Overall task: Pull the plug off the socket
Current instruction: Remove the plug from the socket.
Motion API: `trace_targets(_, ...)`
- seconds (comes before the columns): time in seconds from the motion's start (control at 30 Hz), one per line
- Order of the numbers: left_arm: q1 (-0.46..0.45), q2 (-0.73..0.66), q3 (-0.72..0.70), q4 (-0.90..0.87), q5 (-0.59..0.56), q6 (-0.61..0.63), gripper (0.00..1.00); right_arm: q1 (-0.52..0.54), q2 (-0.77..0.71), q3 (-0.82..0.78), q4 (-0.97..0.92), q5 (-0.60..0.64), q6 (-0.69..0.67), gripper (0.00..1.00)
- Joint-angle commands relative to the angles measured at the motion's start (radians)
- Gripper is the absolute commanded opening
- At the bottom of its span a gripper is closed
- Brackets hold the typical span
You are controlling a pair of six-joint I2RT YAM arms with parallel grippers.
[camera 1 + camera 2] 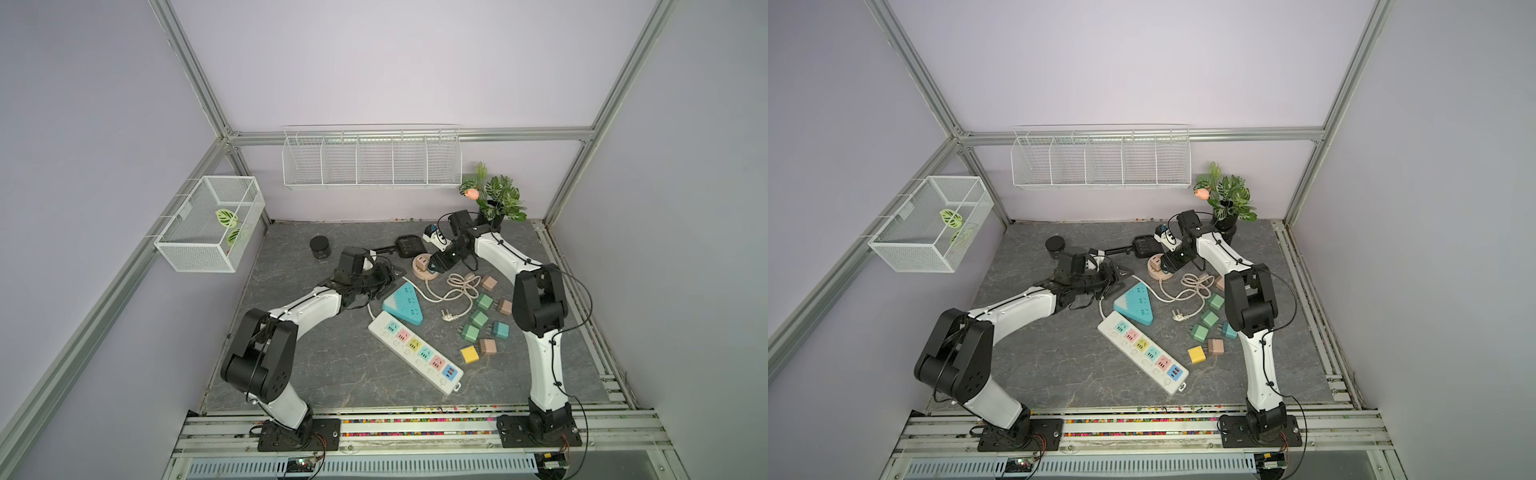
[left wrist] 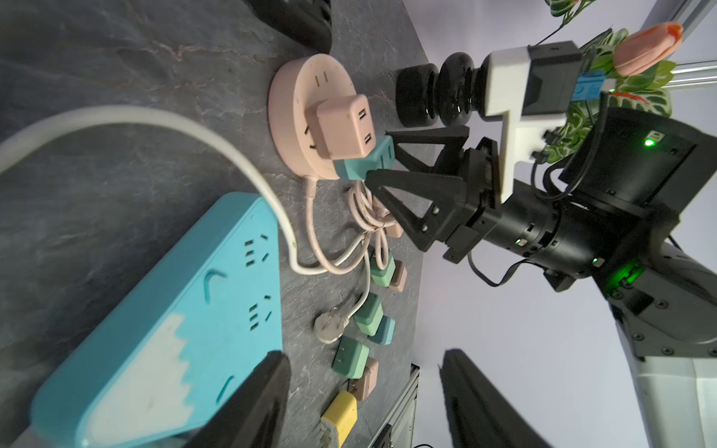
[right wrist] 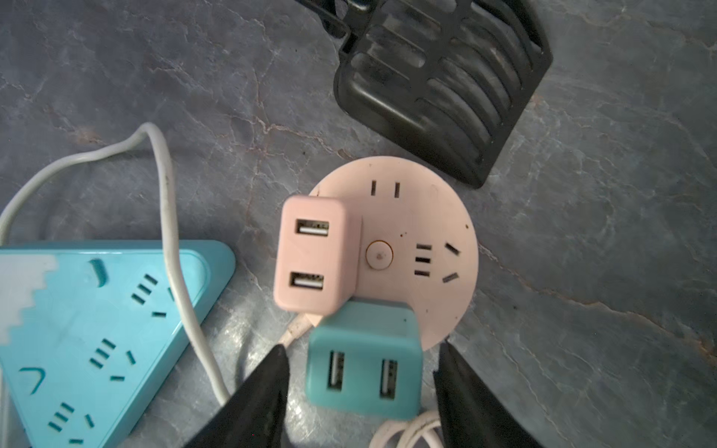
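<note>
Teal plug [image 3: 362,372], a rounded cube with two USB slots, seated at the rim of the round pink socket [image 3: 423,217], touching a pink twin plug [image 3: 314,256]. Sits at one o'clock from the blue triangular strip [image 1: 403,305]. Straddled by the right gripper [image 3: 362,347] with jaws apart and slim gaps either side. Left gripper [image 2: 364,353] jaws apart too, empty.

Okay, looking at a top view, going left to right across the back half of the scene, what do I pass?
Wire mesh basket → black round jar → round pink socket → potted plant.
</note>
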Motion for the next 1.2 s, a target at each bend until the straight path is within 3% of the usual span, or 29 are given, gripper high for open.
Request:
trace_targets(0.0,-0.003,0.065,0.113,-0.095,0.013,0.021,0.66,0.016,0.025,0.035,-0.037,0.007,-0.031,0.57)
trace_targets(0.27,-0.009,0.321,0.431,-0.313,-0.011,-0.022,0.62,0.025,0.021,0.002,-0.038,-0.006,-0.040,0.36)
trace_targets(0.7,-0.034,0.588,0.686,-0.250,0.090,-0.144,0.61,0.040,-0.042,-0.136,0.045,0.005,0.044,0.30)
trace_targets(0.9,-0.039,0.633,0.690,-0.329,0.069,-0.134,0.58,0.052,-0.048,-0.139,0.044,0.007,0.060,0.30)
trace_targets(1.07,-0.039,0.631,0.629,-0.417,0.004,-0.120,0.48,0.077,-0.060,-0.110,0.033,0.031,0.072,0.28)
trace_targets(1.17,-0.038,0.629,0.597,-0.462,-0.030,-0.120,0.47,0.094,-0.068,-0.074,0.023,0.053,0.079,0.28)
